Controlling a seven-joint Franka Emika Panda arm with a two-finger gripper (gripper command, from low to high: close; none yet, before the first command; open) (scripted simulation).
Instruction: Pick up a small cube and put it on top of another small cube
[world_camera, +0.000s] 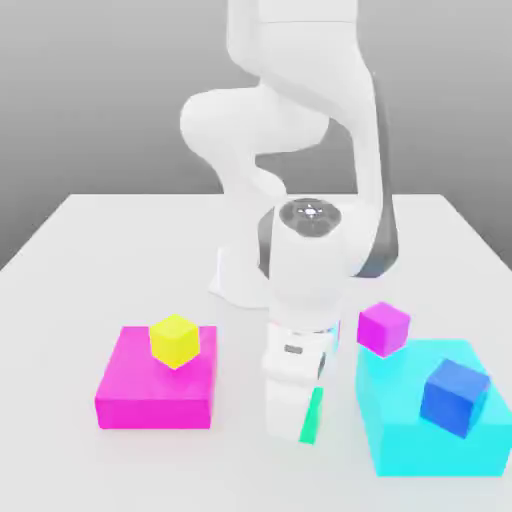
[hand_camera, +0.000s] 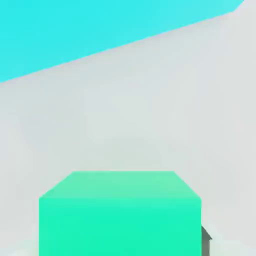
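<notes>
A small green cube (world_camera: 312, 416) sits low over the white table, mostly hidden behind my hand in the exterior view. My gripper (world_camera: 300, 422) points straight down and is shut on it. In the hand view the green cube (hand_camera: 120, 215) lies between the jaws, with a dark fingertip (hand_camera: 205, 242) against its side. A small yellow cube (world_camera: 175, 340) rests on a flat magenta block (world_camera: 150, 395) at the exterior view's left. A small blue cube (world_camera: 454, 397) rests on a cyan block (world_camera: 420, 440) at the right. A small magenta cube (world_camera: 383, 328) stands on the cyan block.
The arm's white base (world_camera: 240, 280) stands behind the gripper. The cyan block (hand_camera: 75, 30) lies close ahead in the hand view, with bare table (hand_camera: 150, 115) between it and the green cube. The gripper sits between the magenta block and the cyan block.
</notes>
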